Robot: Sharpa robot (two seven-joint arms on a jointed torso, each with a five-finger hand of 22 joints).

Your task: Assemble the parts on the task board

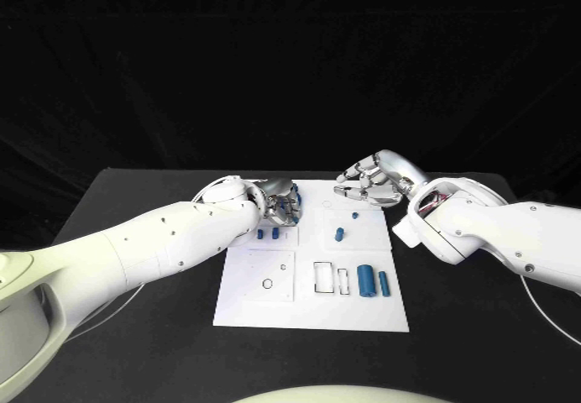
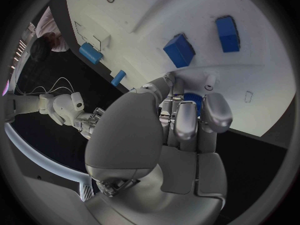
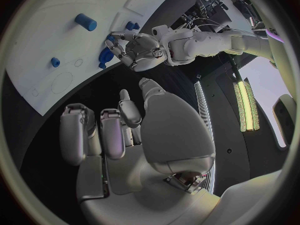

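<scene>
a: where are the hands right now?

b: the left hand [image 1: 281, 201] is down at the far left part of the task board [image 1: 311, 312], fingers curled over the blue parts there. in the left wrist view a small blue piece [image 2: 195, 101] shows between its fingertips, but i cannot tell whether it is actually pinched or just lies under them.

a: and the right one?

b: the right hand [image 1: 373, 182] hangs over the far right corner of the board, fingers loosely curled and apart, holding nothing. my guess is it waits there so it stays out of the left arm's way.

a: where are the rest of the parts?

b: two blue blocks [image 1: 276, 233] lie just near the left hand on the board; the left wrist view shows them flat on the white. a small blue peg [image 1: 340, 234] lies nearer the board's middle, with a smaller one just beyond it. two blue cylinders [image 1: 373, 281] lie side by side in the near right area, next to an outlined rectangular slot [image 1: 323, 278].

a: why so spread out?

b: likely each waits near the recess it belongs to. the board sits mid tabletop [image 1: 145, 336], within reach of both arms.

a: how far along?

b: early, i'd judge; most pieces lie loose.
</scene>
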